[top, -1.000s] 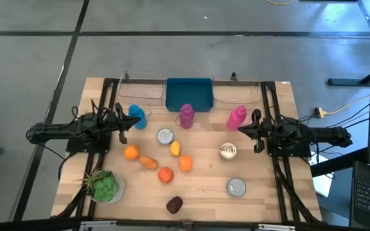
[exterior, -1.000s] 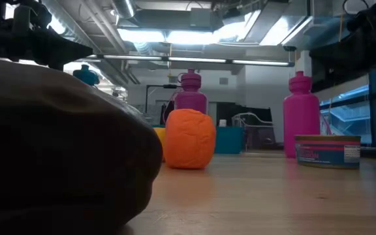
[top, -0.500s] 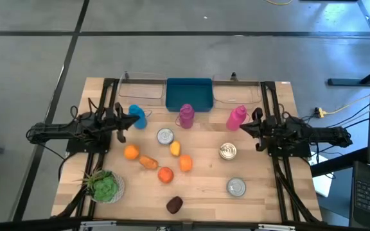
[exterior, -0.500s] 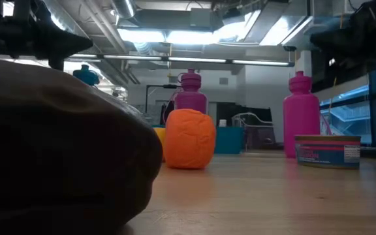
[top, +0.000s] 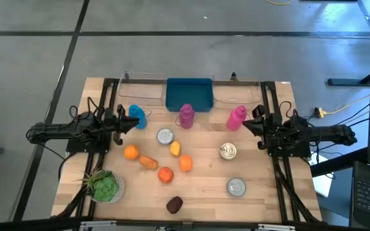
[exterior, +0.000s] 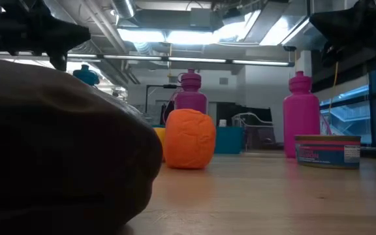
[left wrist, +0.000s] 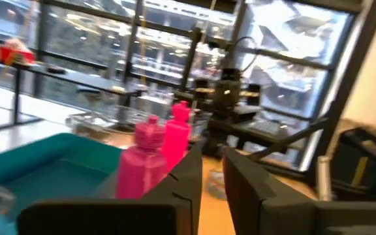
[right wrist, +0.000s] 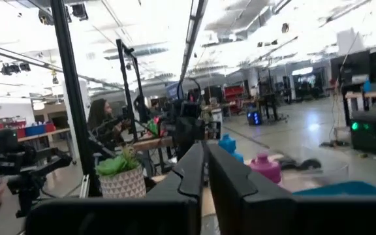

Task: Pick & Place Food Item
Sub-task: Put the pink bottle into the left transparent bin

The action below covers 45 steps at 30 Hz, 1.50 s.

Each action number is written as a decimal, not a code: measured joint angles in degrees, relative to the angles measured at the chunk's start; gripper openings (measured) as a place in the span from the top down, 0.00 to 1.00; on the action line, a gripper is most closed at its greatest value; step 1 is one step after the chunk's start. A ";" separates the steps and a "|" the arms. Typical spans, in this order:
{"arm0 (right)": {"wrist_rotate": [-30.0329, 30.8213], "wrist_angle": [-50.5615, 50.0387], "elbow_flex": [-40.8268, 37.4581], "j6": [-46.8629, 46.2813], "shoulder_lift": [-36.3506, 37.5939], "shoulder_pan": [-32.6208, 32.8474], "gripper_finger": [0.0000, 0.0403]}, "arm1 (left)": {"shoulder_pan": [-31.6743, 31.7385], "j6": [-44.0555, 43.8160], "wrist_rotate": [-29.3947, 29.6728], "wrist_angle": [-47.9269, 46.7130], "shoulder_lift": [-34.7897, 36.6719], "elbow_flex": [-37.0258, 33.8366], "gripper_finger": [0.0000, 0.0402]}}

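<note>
Front edge of the table (top: 204,199), farthest from the blue bin (top: 189,94): dark brown food lump (top: 175,204), filling the low view's left side. Potted plant (top: 105,186) is at the front left corner and a tin can (top: 236,187) at front right, both far from the bin.

Next row toward the bin is the orange food cluster: round orange piece (top: 166,174), second orange piece (top: 185,163), long orange piece (top: 148,162), orange ball (top: 131,153), small yellow piece (top: 175,149). All lie loose on the wood, roughly halfway between the front edge and the bin. A second can (top: 228,151) is level with them, out to the bin's right. A third can (top: 165,136) is one step closer to the bin.

Left gripper (top: 128,124) is up off the table, left of the bin, with the blue bottle (top: 137,114) just beside it. Its fingers are parted by a narrow gap in the left wrist view, nothing between them. The orange ball is the nearest food to it, below and toward the front, not touching.

Right gripper (top: 248,125) is up off the table, right of the bin, just beside the pink bottle (top: 236,117). Its fingers are all but pressed together, holding nothing. All the food is well apart from it, on its bin-left side.

Purple bottle (top: 185,115) stands upright just in front of the bin. The bin sits at the back edge, middle.
</note>
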<state>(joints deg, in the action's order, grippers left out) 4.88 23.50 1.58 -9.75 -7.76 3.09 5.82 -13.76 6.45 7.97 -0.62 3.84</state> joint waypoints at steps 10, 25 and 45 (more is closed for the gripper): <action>-5.77 8.68 5.58 2.73 -15.10 0.00 0.60 | -0.15 -3.14 -1.72 13.29 -8.10 0.00 0.67; 10.27 -33.01 36.59 16.62 -32.65 0.02 0.27 | -0.17 -1.18 -1.52 31.26 -26.75 0.00 0.61; 34.71 -54.41 37.66 -20.99 -35.57 0.13 0.35 | -0.20 5.20 -7.14 33.83 -27.90 0.02 0.62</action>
<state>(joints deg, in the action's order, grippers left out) 39.60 -30.92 39.24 -30.74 -43.33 3.22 5.63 -8.56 -0.69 41.80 -28.51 3.86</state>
